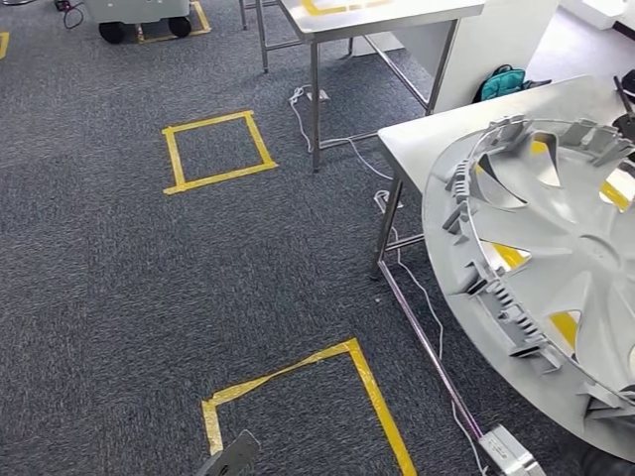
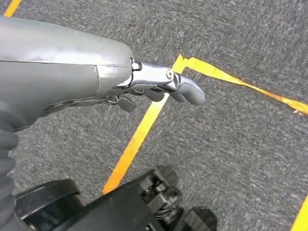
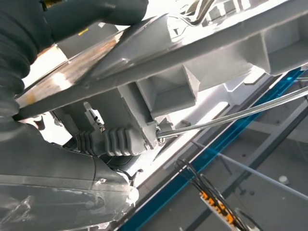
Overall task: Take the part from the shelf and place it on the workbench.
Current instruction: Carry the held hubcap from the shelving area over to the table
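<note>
While it is carried at the right of the head view, the part (image 1: 539, 268), a large silver wheel cover with spokes and clips round its rim, hangs tilted in front of the white counter (image 1: 442, 129), its ribbed inner side facing the camera. In the right wrist view the right hand (image 3: 112, 142) grips the part's rim: a smooth dark thumb lies over the grey edge, above its moulded clips, and a thin wire ring of the part runs away from the grip. Yellow patches show through the openings between the spokes.

The left hand (image 2: 160, 86) hangs low over the carpet, holding nothing, its fingers (image 2: 188, 91) stretched out nearly straight and lying close together rather than spread. Below it a yellow tape line (image 2: 134, 144) crosses the grey carpet (image 2: 236, 159).

In the head view two squares of yellow tape mark the carpet, one far (image 1: 217, 151) and one near (image 1: 315, 397). A second steel-legged table (image 1: 374, 20) stands beyond the counter, white cables (image 1: 300, 109) trail across the floor beside its legs, and a teal bag (image 1: 500, 81) lies behind the counter.
</note>
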Controlling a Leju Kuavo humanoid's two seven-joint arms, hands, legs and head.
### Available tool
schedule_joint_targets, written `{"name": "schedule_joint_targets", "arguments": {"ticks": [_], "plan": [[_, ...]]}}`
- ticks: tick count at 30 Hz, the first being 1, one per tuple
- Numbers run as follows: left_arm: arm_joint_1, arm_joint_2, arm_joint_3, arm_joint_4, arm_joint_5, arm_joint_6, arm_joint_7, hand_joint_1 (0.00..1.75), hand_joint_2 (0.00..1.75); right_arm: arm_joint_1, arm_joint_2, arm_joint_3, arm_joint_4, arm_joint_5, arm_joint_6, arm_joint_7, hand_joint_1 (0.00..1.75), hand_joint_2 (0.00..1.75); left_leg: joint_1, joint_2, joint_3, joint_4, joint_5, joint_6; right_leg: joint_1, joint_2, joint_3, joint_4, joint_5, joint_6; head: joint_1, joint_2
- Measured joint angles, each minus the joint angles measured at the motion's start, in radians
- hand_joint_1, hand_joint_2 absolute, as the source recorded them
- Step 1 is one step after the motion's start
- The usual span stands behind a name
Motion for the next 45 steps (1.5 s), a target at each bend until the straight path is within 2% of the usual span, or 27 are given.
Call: {"name": "schedule_joint_targets", "arguments": {"ticks": [2,3,4,5,6,8,10,13,15,18,19,20,21,23,24,26,28,30,31,33,35,36,37,38,40,41,45], "plan": [[0.002,0.000,0.000,0.000,0.000,0.000,0.000,0.00,1.75,-0.002,0.000,0.000,0.000,0.000,0.000,0.000,1.75,1.75,-0.001,0.015,0.000,-0.001,0.000,0.007,0.002,-0.034,-0.054,0.124,-0.066,0.004,0.004,0.000],[0.004,0.001,0.000,0.000,0.000,0.000,0.000,0.00,1.75,-0.002,0.000,0.000,0.000,0.000,0.000,0.000,1.75,1.75,-0.002,0.024,0.000,0.000,-0.001,0.009,0.002,-0.040,-0.085,0.192,-0.095,0.006,0.004,0.000],[0.005,0.001,0.000,0.000,0.000,0.000,0.000,0.00,1.75,-0.001,0.000,0.000,0.000,0.000,0.000,0.000,1.75,1.75,-0.003,0.033,0.001,0.000,-0.001,0.009,0.002,-0.042,-0.105,0.236,-0.107,0.008,0.004,0.000],[0.005,0.001,0.000,0.000,0.000,0.000,0.000,0.00,1.75,-0.001,0.000,0.000,0.000,0.000,0.000,0.000,1.75,1.75,-0.004,0.040,0.001,0.000,-0.002,0.009,0.002,-0.044,-0.105,0.239,-0.099,0.008,0.004,0.000],[0.005,0.001,0.000,0.000,0.000,0.000,0.000,0.00,1.75,-0.001,0.000,0.000,0.000,0.000,0.000,0.000,1.75,1.75,-0.004,0.048,0.003,0.000,-0.003,0.008,0.002,-0.047,-0.086,0.204,-0.074,0.007,0.004,0.000],[0.004,0.001,0.000,0.000,0.000,0.000,0.000,0.00,1.75,-0.001,0.000,-0.001,0.000,-0.001,0.000,0.001,1.75,1.75,-0.005,0.060,0.007,0.001,-0.006,0.004,0.005,-0.072,-0.007,0.056,-0.012,0.003,0.004,0.000],[0.004,0.001,0.000,0.000,0.000,0.000,0.000,0.00,1.75,-0.002,0.000,-0.001,0.000,-0.001,0.000,0.001,1.75,1.75,-0.010,0.069,0.009,0.004,-0.009,-0.005,0.008,-0.092,0.043,-0.035,0.013,-0.005,0.003,0.000],[0.003,0.001,0.000,0.000,0.000,-0.001,0.000,0.00,1.75,-0.001,0.000,-0.003,0.000,-0.006,0.000,-0.002,1.75,1.75,-0.011,0.083,0.009,0.004,-0.010,-0.019,0.011,-0.076,0.044,-0.045,0.017,-0.021,0.002,0.000],[0.002,0.001,0.000,-0.001,0.000,-0.001,0.000,0.00,1.75,-0.001,0.000,-0.004,0.000,-0.013,0.000,-0.007,1.75,1.75,-0.008,0.068,-0.004,0.035,-0.035,-0.029,0.007,-0.061,0.043,-0.049,0.022,-0.031,0.000,0.000],[0.004,0.001,0.000,-0.002,0.000,-0.001,-0.001,0.00,1.75,-0.001,0.000,-0.005,0.002,-0.023,0.000,-0.016,1.75,1.75,-0.006,0.033,-0.092,0.217,-0.123,-0.037,0.004,-0.039,0.043,-0.051,0.024,-0.041,-0.005,0.000],[0.006,0.001,0.000,-0.002,0.000,-0.001,-0.001,0.00,1.75,-0.001,0.000,-0.006,0.004,-0.025,0.000,-0.018,1.75,1.75,-0.006,0.030,-0.121,0.272,-0.138,-0.038,0.003,-0.030,0.042,-0.051,0.024,-0.042,-0.005,0.000],[0.008,0.002,0.001,-0.002,0.000,-0.001,-0.001,0.00,1.75,0.000,0.000,-0.007,0.006,-0.028,0.000,-0.020,1.75,1.75,-0.005,0.028,-0.136,0.295,-0.134,-0.038,0.003,-0.021,0.043,-0.051,0.024,-0.042,-0.005,0.000],[0.008,0.002,0.001,-0.002,0.000,-0.001,-0.001,0.00,1.75,0.001,0.000,-0.008,0.009,-0.030,0.000,-0.021,1.75,1.75,-0.005,0.027,-0.132,0.277,-0.110,-0.038,0.003,-0.011,0.043,-0.051,0.024,-0.041,-0.005,0.000],[0.006,0.003,0.003,-0.002,0.000,0.000,-0.001,0.00,1.75,0.002,0.000,-0.010,0.013,-0.033,0.000,-0.022,1.75,1.75,0.001,0.011,-0.078,0.155,-0.035,-0.039,0.000,0.007,0.045,-0.051,0.024,-0.037,-0.005,0.000],[0.005,0.003,0.003,-0.002,0.000,0.000,-0.001,0.00,1.75,0.002,0.000,-0.012,0.015,-0.035,0.000,-0.024,1.75,1.75,0.005,-0.005,-0.046,0.087,-0.012,-0.039,0.001,0.016,0.044,-0.049,0.023,-0.033,-0.006,0.000],[0.005,0.001,0.004,-0.002,0.000,0.000,0.000,0.00,1.75,0.003,0.000,-0.013,0.018,-0.038,0.000,-0.027,1.75,1.75,0.009,-0.029,-0.014,0.016,0.001,-0.036,0.002,0.030,0.038,-0.047,0.024,-0.021,-0.006,0.000],[0.005,0.000,0.005,-0.002,0.000,0.000,0.000,0.00,1.75,0.007,0.000,-0.014,0.019,-0.040,0.000,-0.031,1.75,1.75,0.007,-0.024,-0.013,0.010,-0.002,-0.024,-0.001,0.042,0.031,-0.052,0.027,-0.010,-0.006,0.000],[0.003,-0.001,0.005,-0.002,0.000,0.000,0.000,0.00,1.75,0.010,0.000,-0.015,0.022,-0.042,0.000,-0.033,1.75,1.75,0.006,-0.012,-0.011,0.007,0.000,-0.008,-0.002,0.023,0.019,-0.034,0.014,-0.001,-0.004,0.000],[0.003,-0.001,0.006,-0.002,0.000,0.000,0.000,0.00,1.75,0.011,0.000,-0.015,0.023,-0.043,0.000,-0.034,1.75,1.75,0.006,-0.005,-0.010,0.005,0.000,-0.001,-0.001,0.004,0.000,0.005,-0.010,0.002,-0.002,0.000],[0.005,0.000,0.007,-0.002,0.000,0.000,0.000,0.00,1.75,0.012,0.000,-0.015,0.027,-0.044,0.000,-0.034,1.75,1.75,0.001,0.009,-0.010,0.006,-0.002,0.008,0.001,-0.032,-0.062,0.136,-0.074,0.004,0.002,0.000],[0.008,0.001,0.008,-0.002,0.000,0.000,0.000,0.00,1.75,0.015,0.000,-0.015,0.034,-0.045,0.000,-0.035,1.75,1.75,-0.004,0.022,-0.009,0.006,-0.005,0.011,0.001,-0.042,-0.110,0.235,-0.105,0.003,0.001,0.000],[0.008,0.002,0.008,-0.002,0.000,0.000,0.001,0.00,1.75,0.018,0.000,-0.015,0.037,-0.046,0.000,-0.036,1.75,1.75,-0.005,0.027,-0.008,0.006,-0.006,0.012,0.001,-0.043,-0.108,0.233,-0.094,0.002,0.001,0.000],[0.008,0.002,0.009,-0.002,0.000,0.000,0.001,0.00,1.75,0.020,0.000,-0.016,0.040,-0.047,0.000,-0.036,1.75,1.75,-0.006,0.029,-0.005,0.006,-0.007,0.011,0.002,-0.044,-0.083,0.189,-0.065,0.000,0.001,0.000],[0.007,0.001,0.009,-0.002,0.000,0.000,0.001,0.00,1.75,0.022,0.000,-0.016,0.043,-0.048,0.000,-0.036,1.75,1.75,-0.006,0.030,-0.001,0.006,-0.009,0.010,0.002,-0.047,-0.046,0.120,-0.031,-0.004,0.002,0.000],[0.007,0.001,0.009,-0.002,0.000,0.000,0.001,0.00,1.75,0.023,0.000,-0.017,0.046,-0.049,0.000,-0.036,1.75,1.75,-0.009,0.031,0.003,0.008,-0.014,0.003,0.007,-0.057,0.024,-0.004,0.009,-0.010,0.001,0.000],[0.007,0.002,0.010,-0.002,0.000,0.000,0.002,0.00,1.75,0.023,0.000,-0.017,0.047,-0.048,0.000,-0.036,1.75,1.75,-0.010,0.032,0.003,0.009,-0.015,-0.001,0.009,-0.061,0.040,-0.033,0.012,-0.013,0.001,0.000],[0.007,0.002,0.010,-0.003,0.000,0.003,0.004,0.00,1.75,0.031,0.000,-0.017,0.053,-0.046,0.000,-0.034,1.75,1.75,-0.007,0.033,0.000,0.018,-0.023,-0.023,0.010,-0.055,0.050,-0.048,0.010,-0.029,-0.001,0.000]]}}
